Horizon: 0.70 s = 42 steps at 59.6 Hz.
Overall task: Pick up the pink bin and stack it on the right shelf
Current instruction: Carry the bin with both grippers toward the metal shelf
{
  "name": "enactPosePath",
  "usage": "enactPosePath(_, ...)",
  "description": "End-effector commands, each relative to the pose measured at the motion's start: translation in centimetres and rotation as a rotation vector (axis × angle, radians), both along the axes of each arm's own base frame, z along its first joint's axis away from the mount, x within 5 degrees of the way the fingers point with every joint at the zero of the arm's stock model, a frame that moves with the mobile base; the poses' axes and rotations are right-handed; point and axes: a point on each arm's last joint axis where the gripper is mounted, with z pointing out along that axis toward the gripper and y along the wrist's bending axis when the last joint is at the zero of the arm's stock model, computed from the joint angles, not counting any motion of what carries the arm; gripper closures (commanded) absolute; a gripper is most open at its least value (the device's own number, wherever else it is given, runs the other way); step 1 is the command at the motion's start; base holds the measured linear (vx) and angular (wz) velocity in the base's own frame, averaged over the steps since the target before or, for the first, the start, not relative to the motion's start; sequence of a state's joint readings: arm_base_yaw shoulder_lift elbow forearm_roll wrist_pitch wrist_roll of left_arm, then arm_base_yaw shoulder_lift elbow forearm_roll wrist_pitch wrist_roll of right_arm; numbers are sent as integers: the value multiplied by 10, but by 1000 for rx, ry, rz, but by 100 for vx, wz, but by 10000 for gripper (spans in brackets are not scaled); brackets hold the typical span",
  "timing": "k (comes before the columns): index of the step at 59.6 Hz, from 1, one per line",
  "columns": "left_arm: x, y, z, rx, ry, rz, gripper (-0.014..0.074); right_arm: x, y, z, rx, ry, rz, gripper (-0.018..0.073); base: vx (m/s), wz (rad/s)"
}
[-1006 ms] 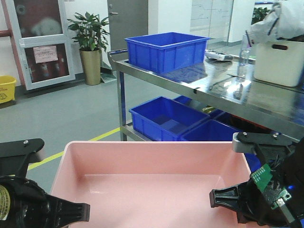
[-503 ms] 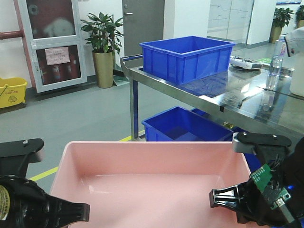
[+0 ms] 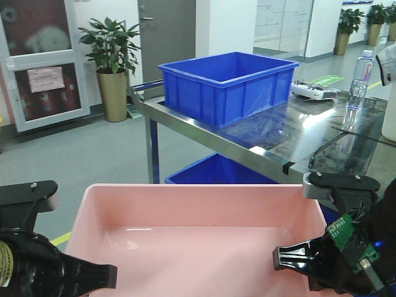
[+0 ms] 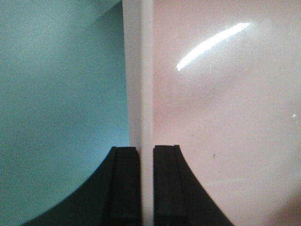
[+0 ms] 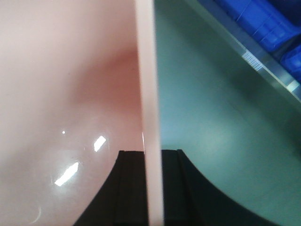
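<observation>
The pink bin (image 3: 198, 247) fills the lower front view, held level between both arms above the floor. My left gripper (image 3: 79, 272) is shut on its left wall; in the left wrist view the black fingers (image 4: 123, 183) pinch the pale rim (image 4: 141, 70). My right gripper (image 3: 298, 257) is shut on the right wall, and the right wrist view shows the rim (image 5: 148, 70) running between that gripper's jaws (image 5: 153, 157). The right shelf (image 3: 322, 133), stainless with a shiny top, stands just beyond and to the right of the bin.
A blue crate (image 3: 226, 83) sits on the shelf's left end and another blue crate (image 3: 207, 173) on its lower tier. A handheld controller (image 3: 312, 91) and a water bottle (image 3: 359, 71) lie farther right on top. A potted plant (image 3: 111, 62) stands by the grey door.
The view has swung and the shelf now looks nearer and larger, with its top corner closer to the bin. Both grippers hold the bin as before.
</observation>
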<state>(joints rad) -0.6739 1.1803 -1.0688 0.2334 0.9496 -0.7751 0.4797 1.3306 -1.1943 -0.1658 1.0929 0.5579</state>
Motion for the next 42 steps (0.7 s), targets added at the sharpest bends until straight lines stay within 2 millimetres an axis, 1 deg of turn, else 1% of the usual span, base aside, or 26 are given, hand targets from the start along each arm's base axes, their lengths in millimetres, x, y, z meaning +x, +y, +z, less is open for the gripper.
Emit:
enactPosePath(1,-1,6,20,-16,-105,1,471,1,-13,17,-74,-100,-13,561,39,-17)
enactPosePath(30,-1,6,20,-16,-105,1,471,1,-13,17,-74,-100,-13,561,37,-17)
enactPosePath(42,-1,6,20,-16,-105,1,471,1,-13,17,-74,-100,-13,561,33,-26)
